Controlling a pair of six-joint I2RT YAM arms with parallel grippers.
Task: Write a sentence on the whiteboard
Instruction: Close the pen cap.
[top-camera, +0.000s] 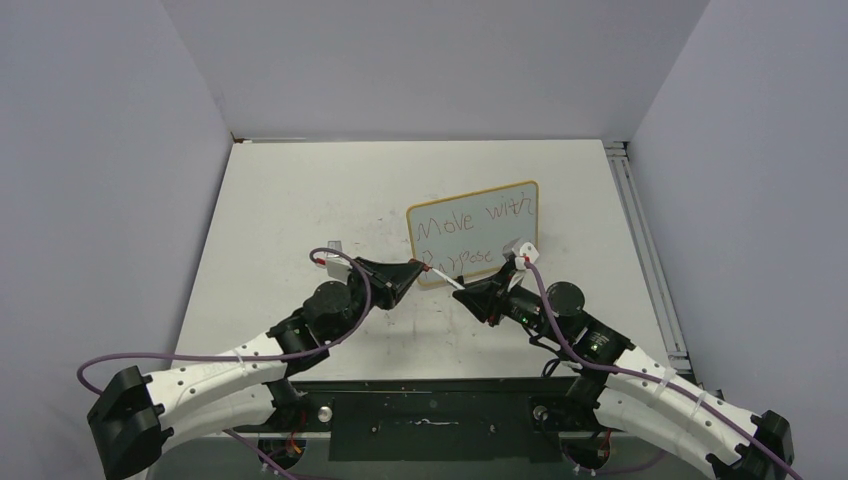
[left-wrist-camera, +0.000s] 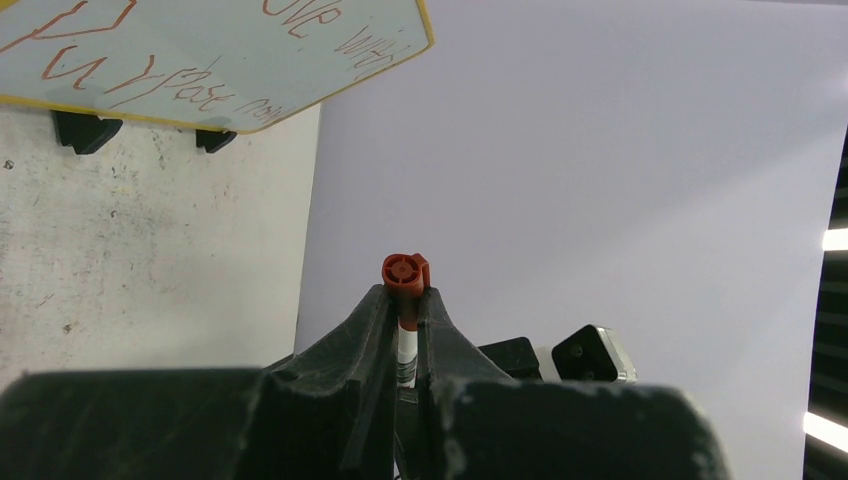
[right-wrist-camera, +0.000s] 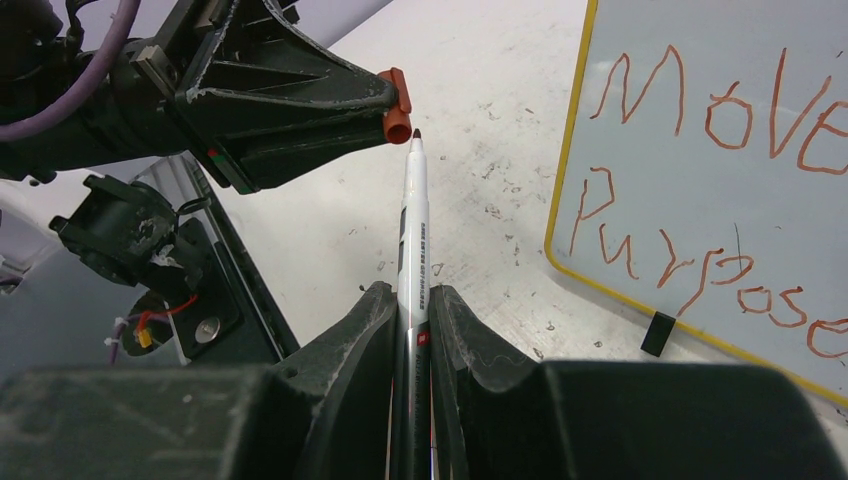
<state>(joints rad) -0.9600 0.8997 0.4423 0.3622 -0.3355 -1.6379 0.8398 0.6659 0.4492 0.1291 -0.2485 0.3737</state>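
The whiteboard (top-camera: 470, 240) stands at mid-table on black feet, yellow-framed, also seen in the left wrist view (left-wrist-camera: 200, 40) and the right wrist view (right-wrist-camera: 700, 180). The sentence (right-wrist-camera: 720, 110) in reddish-brown reads "Move with" over "Purpose". My right gripper (right-wrist-camera: 410, 292) is shut on a white marker (right-wrist-camera: 413, 230) whose bare dark tip points sideways. My left gripper (left-wrist-camera: 407, 295) is shut on the red-orange cap (left-wrist-camera: 405, 270). The marker's tip sits right beside the cap (right-wrist-camera: 397, 108), just outside its open end. The two grippers meet in front of the board's near left corner (top-camera: 445, 278).
The table (top-camera: 300, 200) is scuffed white, walled in by pale purple panels. A metal rail (top-camera: 640, 250) runs along its right edge. A small pale part of my left arm's wrist shows left of the board. Purple cables loop over both arms.
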